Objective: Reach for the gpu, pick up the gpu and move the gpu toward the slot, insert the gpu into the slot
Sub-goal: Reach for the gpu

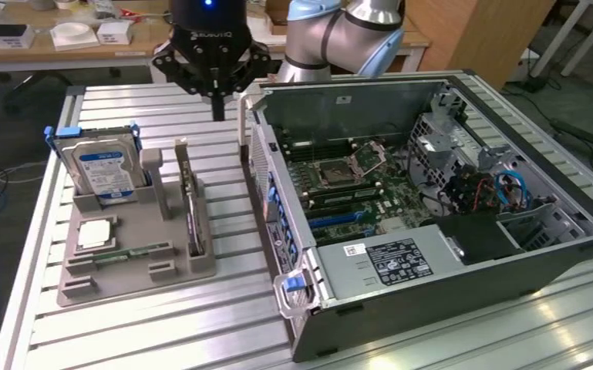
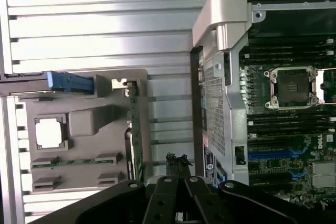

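Upper centre of the exterior view, my gripper (image 1: 217,112) hangs empty, fingers pressed together; the gpu (image 1: 188,199) stands edgewise below-left, apart.

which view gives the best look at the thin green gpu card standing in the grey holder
The exterior view: the gpu, a thin flat card, stands upright in the grey plastic holder, showing its length and height. The wrist view shows it only edge-on, as a narrow green strip.
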Action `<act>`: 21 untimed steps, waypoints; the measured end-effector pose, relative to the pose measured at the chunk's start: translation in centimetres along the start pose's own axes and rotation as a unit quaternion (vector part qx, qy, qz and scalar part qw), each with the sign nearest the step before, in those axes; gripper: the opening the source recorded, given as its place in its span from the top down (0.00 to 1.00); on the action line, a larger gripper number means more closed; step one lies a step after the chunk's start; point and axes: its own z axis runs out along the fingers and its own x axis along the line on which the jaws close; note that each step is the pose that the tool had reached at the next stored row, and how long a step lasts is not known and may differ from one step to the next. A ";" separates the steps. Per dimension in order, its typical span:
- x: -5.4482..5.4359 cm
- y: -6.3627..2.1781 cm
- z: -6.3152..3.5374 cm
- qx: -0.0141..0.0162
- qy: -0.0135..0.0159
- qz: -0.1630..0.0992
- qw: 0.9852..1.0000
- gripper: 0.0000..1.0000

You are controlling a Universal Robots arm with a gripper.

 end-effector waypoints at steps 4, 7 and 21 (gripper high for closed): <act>1.6 -0.11 -0.04 0.000 0.000 0.000 1.000 0.90; 2.7 -0.20 -0.07 0.000 0.000 0.000 1.000 0.90; 6.2 -0.46 -0.14 0.000 0.000 0.000 1.000 0.90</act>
